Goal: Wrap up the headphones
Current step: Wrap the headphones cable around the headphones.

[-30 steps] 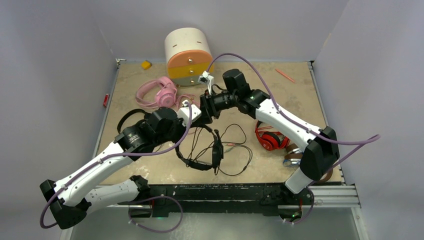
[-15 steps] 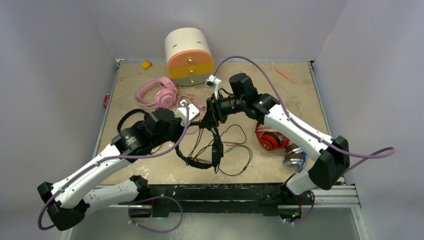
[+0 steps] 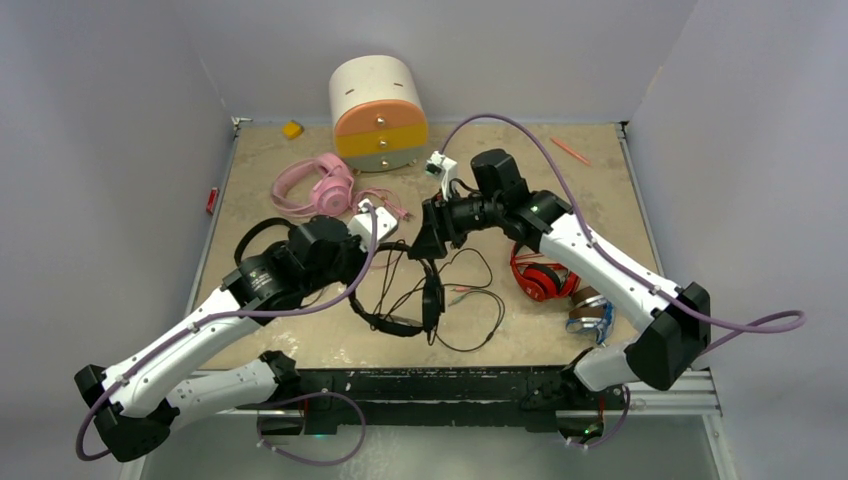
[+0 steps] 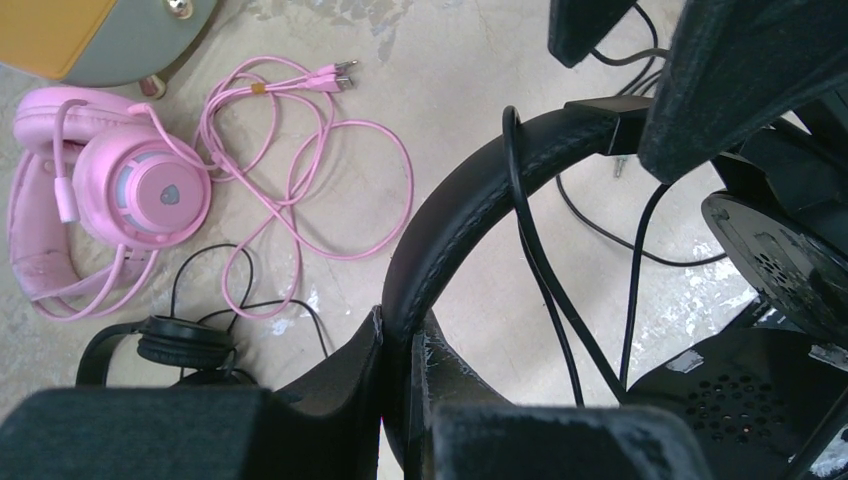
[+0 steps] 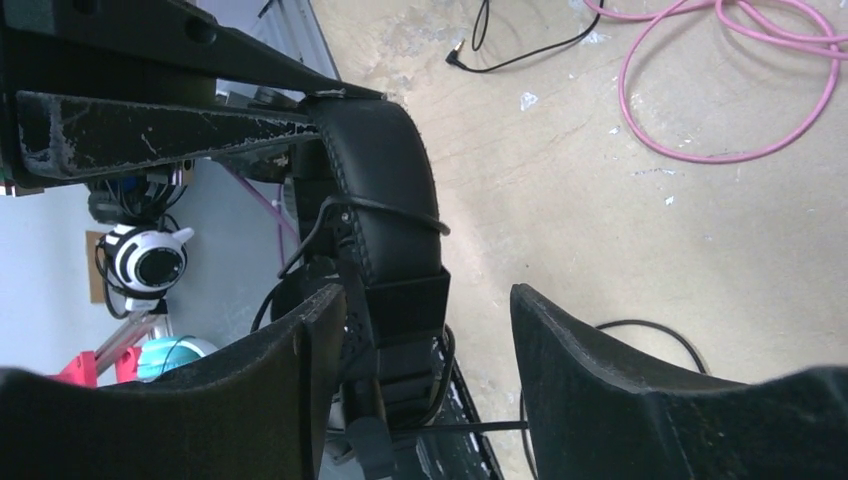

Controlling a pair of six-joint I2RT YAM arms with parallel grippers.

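Cable-winding is underway on the black padded headphones [image 3: 385, 322], which are held up well above the tan tabletop [image 3: 300, 330] in the middle of the workspace. The left gripper [image 4: 400, 345] is clenched hard on the stitched headband [image 4: 450, 230], pinning it in place. The thin black cable [image 4: 530, 260] crosses over the band once, and the right wrist view shows that single turn sitting snug across the padding. The rest of the cable trails in loose loops on the table.

The right gripper [image 5: 425, 295] has its fingers spread wide around the band and grips nothing. So I'd judge this to be between turns. The next move calls for the right gripper to pick up the slack cable below and carry it round the band again while the left keeps its hold.

Against a second ago, the right arm has swung outward and its wrist has slid slightly right and toward the near edge, still beside the left gripper. The left arm has barely shifted. The pink headphones [image 3: 320, 185] and glossy red headphones [image 3: 540, 275] lie where they were.
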